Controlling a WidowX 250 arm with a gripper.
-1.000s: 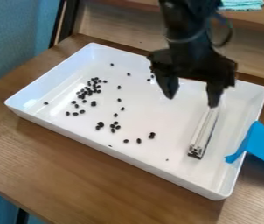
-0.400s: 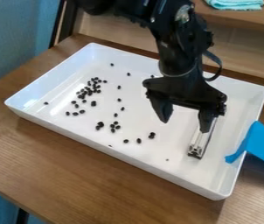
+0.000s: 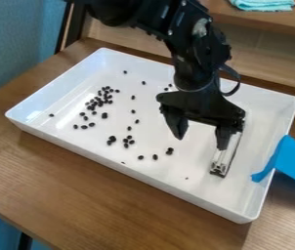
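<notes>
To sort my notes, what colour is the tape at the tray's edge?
Blue, in the camera view.

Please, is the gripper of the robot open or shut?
The gripper is open: its two fingers stand wide apart, and the white tray shows between them.

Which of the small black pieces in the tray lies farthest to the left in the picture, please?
The lone black piece near the white tray's left corner; it sits by itself, with all the others to its right.
</notes>
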